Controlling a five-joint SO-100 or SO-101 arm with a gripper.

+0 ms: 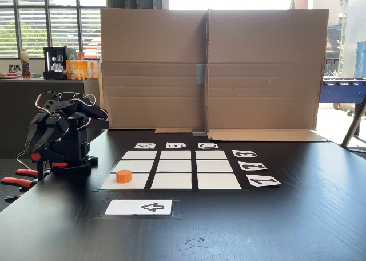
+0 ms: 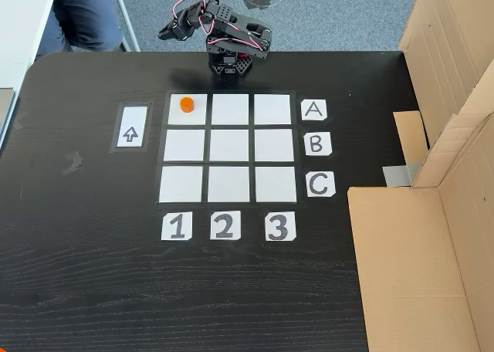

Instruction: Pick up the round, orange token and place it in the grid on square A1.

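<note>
The orange token (image 1: 124,176) (image 2: 186,103) lies flat on square A1 (image 1: 139,182) (image 2: 197,117), the corner of the grid (image 1: 175,168) (image 2: 228,146) where row A meets column 1. It sits toward that square's outer edge, nearest the arm. The black arm is folded back over its base beside the grid. Its gripper (image 1: 32,150) (image 2: 167,34) hangs down past the table's edge, well away from the token. The fingers look shut with nothing between them.
A white card with a black arrow (image 1: 139,207) (image 2: 130,126) lies beside the grid. Tall cardboard walls (image 1: 209,66) (image 2: 432,213) close off one side of the table. Red-handled clamps (image 1: 20,178) hold the arm's base. A seated person's legs (image 2: 85,12) are beyond the table corner.
</note>
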